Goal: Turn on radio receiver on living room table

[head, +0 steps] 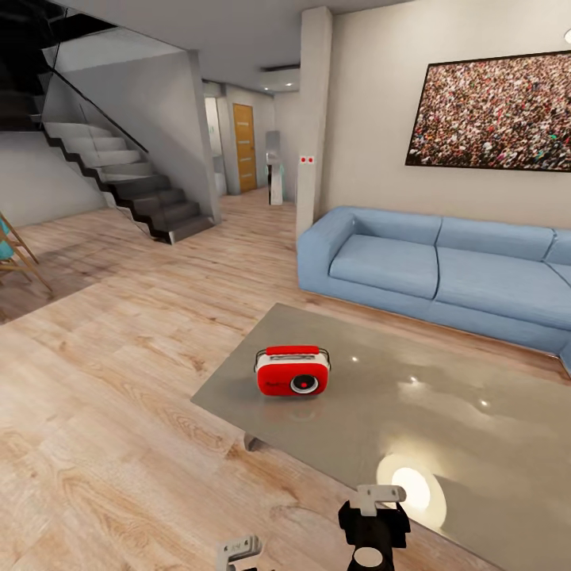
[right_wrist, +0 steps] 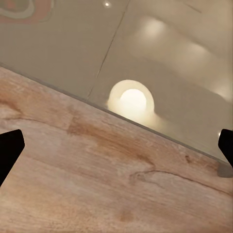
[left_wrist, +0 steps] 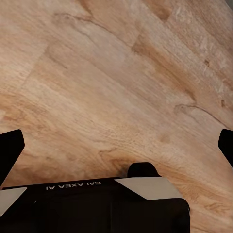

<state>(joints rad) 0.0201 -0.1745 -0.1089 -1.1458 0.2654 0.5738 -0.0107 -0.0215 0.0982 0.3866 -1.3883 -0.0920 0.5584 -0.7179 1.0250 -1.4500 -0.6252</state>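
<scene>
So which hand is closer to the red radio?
Probably the right hand: it sits at the table edge, nearer the radio. The left hand is over bare floor.

The radio [head: 293, 371] stands alone near the surface's [head: 444, 412] left corner, with bare top on every side. The sofa [head: 428, 270] runs just beyond the far edge. Open floor [head: 103, 396] lies off the left and near edges.

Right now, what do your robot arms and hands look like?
My right gripper is black with a pale grey piece on top, and my left gripper looks light grey. Up close, the fingertips are black, and the black-and-white wrist has "GALAXEA AI" printed on it.
</scene>
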